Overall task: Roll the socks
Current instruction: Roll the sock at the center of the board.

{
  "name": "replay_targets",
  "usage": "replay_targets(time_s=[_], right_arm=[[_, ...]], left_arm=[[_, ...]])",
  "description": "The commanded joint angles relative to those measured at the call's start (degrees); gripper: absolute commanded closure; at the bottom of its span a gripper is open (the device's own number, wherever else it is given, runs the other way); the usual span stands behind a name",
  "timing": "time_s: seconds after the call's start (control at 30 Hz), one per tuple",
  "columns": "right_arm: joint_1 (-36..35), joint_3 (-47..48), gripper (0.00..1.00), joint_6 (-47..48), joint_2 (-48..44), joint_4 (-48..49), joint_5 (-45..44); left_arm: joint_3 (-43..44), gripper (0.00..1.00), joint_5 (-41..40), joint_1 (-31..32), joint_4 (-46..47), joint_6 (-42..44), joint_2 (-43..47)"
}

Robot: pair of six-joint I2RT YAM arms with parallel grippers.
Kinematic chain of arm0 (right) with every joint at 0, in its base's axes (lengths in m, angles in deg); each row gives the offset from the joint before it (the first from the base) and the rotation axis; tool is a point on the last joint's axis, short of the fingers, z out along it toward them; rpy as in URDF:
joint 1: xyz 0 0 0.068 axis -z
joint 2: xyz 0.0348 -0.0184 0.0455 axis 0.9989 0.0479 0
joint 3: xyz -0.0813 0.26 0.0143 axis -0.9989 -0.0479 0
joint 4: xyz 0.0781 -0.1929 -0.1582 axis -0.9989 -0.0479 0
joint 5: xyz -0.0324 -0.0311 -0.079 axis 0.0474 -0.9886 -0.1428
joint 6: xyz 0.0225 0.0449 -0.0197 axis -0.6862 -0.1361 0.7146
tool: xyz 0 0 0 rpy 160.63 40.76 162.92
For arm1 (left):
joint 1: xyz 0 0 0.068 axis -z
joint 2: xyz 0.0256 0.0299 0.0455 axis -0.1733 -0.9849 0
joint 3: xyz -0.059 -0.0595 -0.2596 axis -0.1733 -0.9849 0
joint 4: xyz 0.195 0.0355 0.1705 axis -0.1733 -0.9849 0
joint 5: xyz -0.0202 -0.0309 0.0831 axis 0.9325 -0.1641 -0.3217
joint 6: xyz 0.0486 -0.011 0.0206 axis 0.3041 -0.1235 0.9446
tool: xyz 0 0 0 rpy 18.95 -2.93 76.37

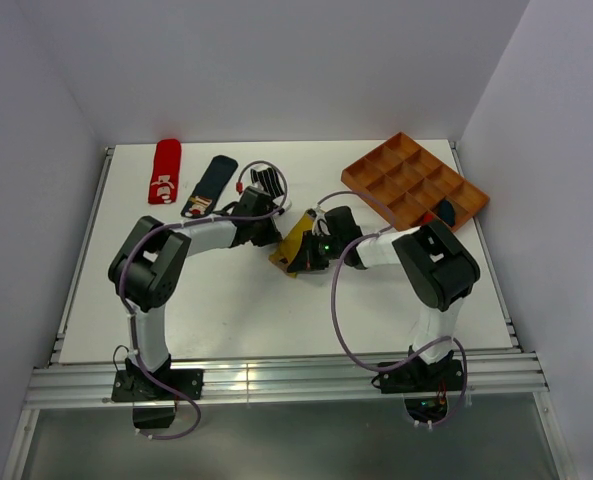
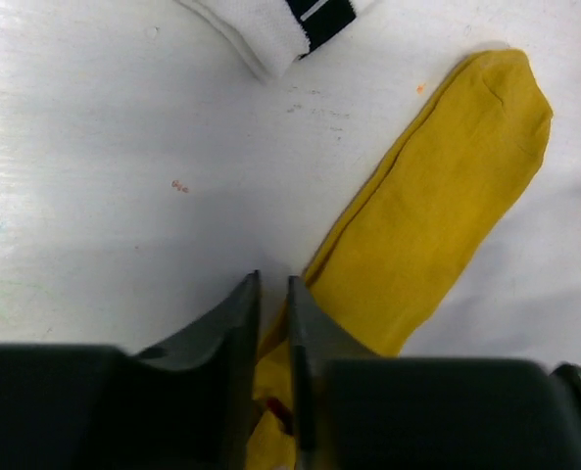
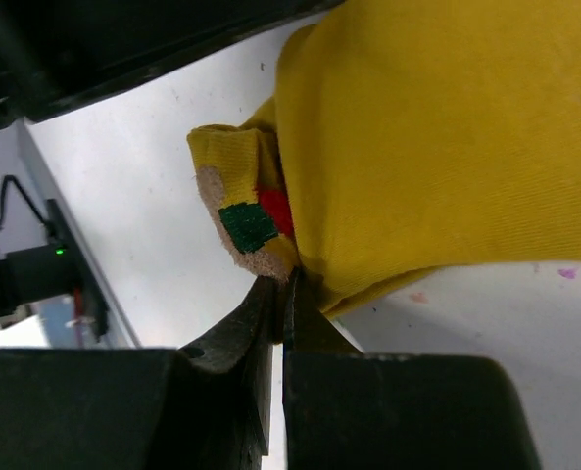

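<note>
1. Mustard yellow sock (image 1: pixel 294 246) lies in the middle of the table (image 1: pixel 226 310), between both grippers.
2. Right gripper (image 3: pixel 282 286) is clenched on the sock's folded, patched edge.
3. Left gripper (image 2: pixel 273 286) shows a slim gap with yellow fabric inside; I cannot tell whether it grips.
4. Striped sock (image 2: pixel 270 24), red sock (image 1: pixel 164 172) and navy sock (image 1: pixel 208 186) lie beyond, well apart.

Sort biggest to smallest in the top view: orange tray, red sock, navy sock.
1. Orange plastic divided tray.
2. Red fabric sock with white marks and navy fabric patch sock look about alike.
</note>
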State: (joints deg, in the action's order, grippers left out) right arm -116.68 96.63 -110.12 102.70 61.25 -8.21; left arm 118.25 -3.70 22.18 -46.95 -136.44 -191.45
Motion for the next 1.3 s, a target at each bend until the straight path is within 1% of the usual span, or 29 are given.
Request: replay_targets(time_s=[0.0,0.03,0.07,0.1,0.13,0.17,0.23,0.3,0.37,0.4,0.43,0.53,0.6,0.77,0.93,1.03,1.13,1.17,1.23,1.27], right_arm=[[1.6,-0.6,1.00,-1.5,3.5,-6.8,2.0],[2.0,-0.6,1.00,-1.7,3.9,-6.9,2.0],[2.1,0.0,1.00,-1.8,4.2,-7.0,2.4],[2.2,0.1,1.00,-1.9,4.5,-7.1,3.4],[2.5,0.4,1.00,-2.3,5.0,-7.0,3.8],[2.5,0.7,1.00,-2.5,5.3,-7.0,4.0],[2.7,1.0,1.00,-3.5,6.0,-6.6,4.9],[3.0,0.9,1.00,-5.0,7.0,-5.5,5.7],[3.4,0.4,1.00,-6.2,7.6,-3.8,6.7],[3.6,0.2,1.00,-7.6,7.9,-2.9,7.3],[3.8,-0.2,1.00,-8.1,8.5,-2.3,8.0],[3.9,-0.1,1.00,-9.5,9.3,-0.8,8.7],[4.0,0.1,1.00,-10.2,9.6,-0.1,9.0],[4.0,0.2,1.00,-11.6,10.3,0.4,9.2],[4.0,0.1,1.00,-12.4,11.5,1.1,9.4],[4.0,0.0,1.00,-13.0,12.1,1.8,9.7],[4.0,0.1,1.00,-13.3,12.2,2.2,9.8],[3.9,0.2,1.00,-13.4,12.2,2.3,9.9],[4.0,0.2,1.00,-13.4,12.2,2.5,9.9],[4.0,0.1,1.00,-13.6,12.2,2.9,9.8]], left_arm=[[-2.3,0.74,-1.7,-0.3,-1.1,0.7,3.8],[-3.4,0.70,-2.0,0.0,-1.1,-0.1,4.6],[-4.0,0.58,-2.2,0.1,-1.1,-0.5,5.8],[-5.5,0.52,-2.4,0.3,-1.3,-1.0,8.0],[-6.3,0.48,-2.6,0.3,-1.4,-2.3,9.2],[-7.3,0.40,-2.7,0.3,-1.2,-3.0,10.5],[-11.1,0.35,-3.6,0.4,-0.8,-5.8,14.8],[-15.2,0.33,-4.2,0.5,0.1,-8.1,19.0],[-18.1,0.32,-4.6,1.4,1.5,-11.2,21.3],[-20.7,0.30,-4.5,1.9,3.5,-12.4,23.2],[-22.1,0.30,-4.4,2.5,3.9,-14.5,23.8],[-26.6,0.30,-4.0,5.0,11.2,-18.4,24.8],[-28.5,0.31,-4.2,6.1,13.2,-20.0,24.4],[-29.8,0.37,-6.2,6.1,17.7,-22.5,22.5],[-30.2,0.39,-8.2,6.1,20.9,-23.6,20.6],[-28.9,0.42,-9.1,6.1,20.1,-23.4,19.2],[-28.3,0.46,-9.5,6.1,19.2,-23.8,17.7],[-28.6,0.51,-9.9,6.1,19.5,-24.0,17.3],[-28.7,0.55,-10.1,6.1,19.0,-24.2,16.4],[-28.3,0.59,-9.9,6.1,19.0,-23.9,15.3]])
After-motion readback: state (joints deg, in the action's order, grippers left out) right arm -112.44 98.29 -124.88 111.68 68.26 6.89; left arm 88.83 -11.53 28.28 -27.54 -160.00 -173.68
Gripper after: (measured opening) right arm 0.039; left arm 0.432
